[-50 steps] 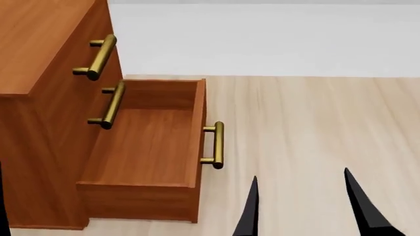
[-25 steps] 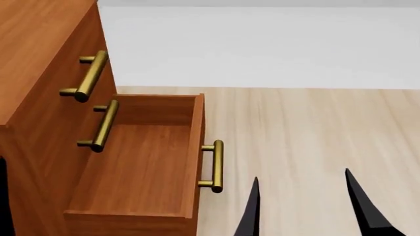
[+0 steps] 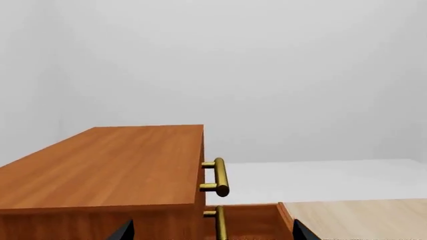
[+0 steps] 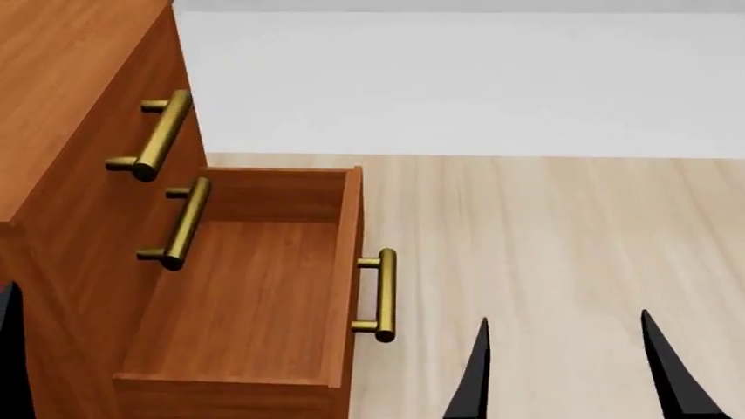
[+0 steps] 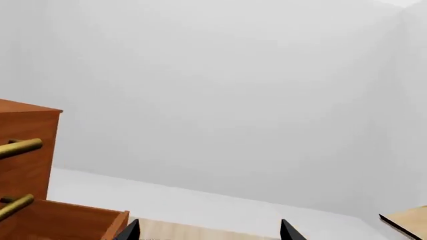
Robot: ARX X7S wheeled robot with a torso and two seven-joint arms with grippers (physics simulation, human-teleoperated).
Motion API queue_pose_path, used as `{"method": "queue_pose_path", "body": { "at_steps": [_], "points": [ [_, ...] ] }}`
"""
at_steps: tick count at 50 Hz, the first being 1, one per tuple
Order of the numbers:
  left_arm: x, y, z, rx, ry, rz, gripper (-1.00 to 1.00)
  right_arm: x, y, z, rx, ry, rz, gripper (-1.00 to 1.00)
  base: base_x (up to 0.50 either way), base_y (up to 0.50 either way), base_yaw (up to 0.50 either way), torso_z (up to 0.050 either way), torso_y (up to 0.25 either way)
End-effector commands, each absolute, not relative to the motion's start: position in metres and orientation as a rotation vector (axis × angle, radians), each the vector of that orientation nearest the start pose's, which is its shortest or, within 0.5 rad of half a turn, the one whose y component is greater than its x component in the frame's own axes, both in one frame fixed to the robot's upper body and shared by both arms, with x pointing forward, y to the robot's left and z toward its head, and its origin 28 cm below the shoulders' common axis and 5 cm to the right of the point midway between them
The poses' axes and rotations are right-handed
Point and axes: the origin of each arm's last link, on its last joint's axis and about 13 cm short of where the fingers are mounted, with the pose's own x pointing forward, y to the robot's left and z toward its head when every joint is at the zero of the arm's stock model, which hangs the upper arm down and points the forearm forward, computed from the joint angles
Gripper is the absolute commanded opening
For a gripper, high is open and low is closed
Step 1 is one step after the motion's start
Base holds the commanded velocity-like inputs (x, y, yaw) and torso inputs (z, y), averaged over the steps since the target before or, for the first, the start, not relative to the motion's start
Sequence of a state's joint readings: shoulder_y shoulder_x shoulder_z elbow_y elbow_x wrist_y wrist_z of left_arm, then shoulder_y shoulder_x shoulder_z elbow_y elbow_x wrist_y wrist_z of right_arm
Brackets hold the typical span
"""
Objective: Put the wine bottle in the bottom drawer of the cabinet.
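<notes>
The cabinet (image 4: 70, 87) stands at the left of the head view. Its bottom drawer (image 4: 349, 227) is pulled out and holds nothing; the brass handle (image 4: 385, 295) faces right. The wine bottle is out of view. My right gripper (image 4: 567, 358) is open, its dark fingertips apart over the pale wood to the right of the drawer, with nothing between them. Only a dark sliver of my left gripper (image 4: 10, 349) shows at the left edge. In the left wrist view the left gripper (image 3: 212, 232) is open, facing the cabinet (image 3: 107, 165) front and its handles. In the right wrist view the right gripper (image 5: 208, 231) is open too.
The two upper drawers are shut, their brass handles (image 4: 157, 135) (image 4: 184, 223) sticking out above the open drawer. Pale wooden surface (image 4: 559, 227) spreads right of the cabinet, with white floor (image 4: 466, 78) beyond. A pale wooden edge (image 5: 407, 220) shows in the right wrist view.
The head view shifted a second ago, bringing the cabinet lower and nearer. Since then my right gripper's fingertips have moved a little to the right, and the left gripper's sliver has come a little further into view at the left edge.
</notes>
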State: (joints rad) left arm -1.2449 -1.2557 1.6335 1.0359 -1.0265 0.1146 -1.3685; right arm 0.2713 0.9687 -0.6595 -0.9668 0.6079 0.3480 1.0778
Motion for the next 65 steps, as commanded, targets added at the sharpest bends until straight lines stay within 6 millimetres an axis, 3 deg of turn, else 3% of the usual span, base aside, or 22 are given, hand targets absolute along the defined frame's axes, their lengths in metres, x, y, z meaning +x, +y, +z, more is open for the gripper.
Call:
{"method": "queue_pose_path", "body": {
  "at_steps": [1,13,65],
  "points": [
    [0.124,0.223,0.216,0.017,-0.168,-0.033,1.0,0.14,-0.122,0.166,-0.191,-0.279,-0.128,1.0,0.0,0.0,0.0,0.0,0.0],
    [0.126,0.22,0.212,0.012,-0.156,-0.04,1.0,0.132,-0.138,0.172,-0.189,-0.28,-0.222,1.0,0.0,0.0,0.0,0.0,0.0],
    [0.13,0.221,0.203,0.007,-0.139,-0.025,1.0,0.111,-0.177,0.142,-0.205,-0.21,-0.457,1.0,0.0,0.0,0.0,0.0,0.0]
  ]
}}
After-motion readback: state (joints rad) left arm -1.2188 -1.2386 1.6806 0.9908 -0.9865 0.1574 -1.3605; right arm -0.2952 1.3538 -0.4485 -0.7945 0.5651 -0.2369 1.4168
